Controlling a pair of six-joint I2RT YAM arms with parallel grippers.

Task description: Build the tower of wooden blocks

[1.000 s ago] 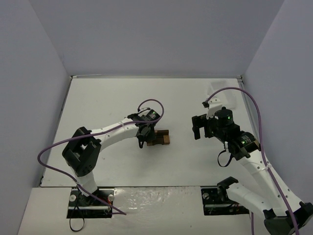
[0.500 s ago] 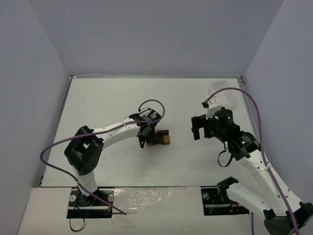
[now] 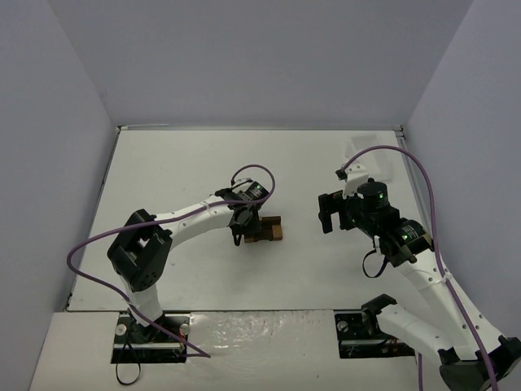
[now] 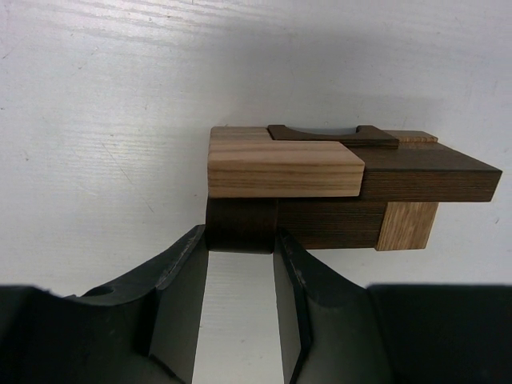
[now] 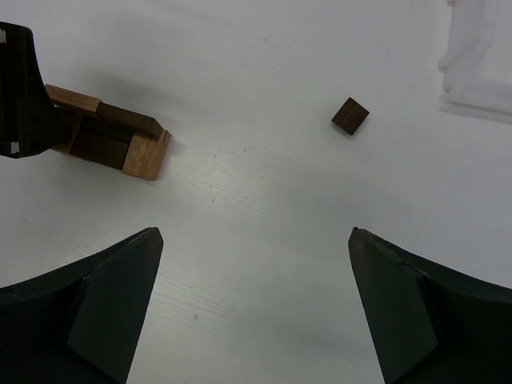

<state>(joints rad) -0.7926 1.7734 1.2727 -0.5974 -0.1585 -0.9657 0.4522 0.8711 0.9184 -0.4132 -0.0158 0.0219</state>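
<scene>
Closest in the left wrist view, the left hand (image 4: pixel 240 250) is pinching a dark block (image 4: pixel 240 226) at the lower left corner of the wood block tower (image 4: pixel 336 172). The tower lies straight ahead of the fingers at mid-frame, its long axis running left to right across the hand's line of reach. This arm is plainly the nearer one, so any nudge to square that block with the stack looks to be its job. Further off, at the right of the overhead view, the right hand (image 3: pixel 328 213) hangs spread wide and holding nothing, well apart from the tower. A small dark cube (image 5: pixel 350 116) lies loose beyond it, near a clear tray (image 5: pixel 480 64). Everything rests on a white worktop (image 3: pixel 187 163), enclosed by pale walls (image 3: pixel 244 65).
</scene>
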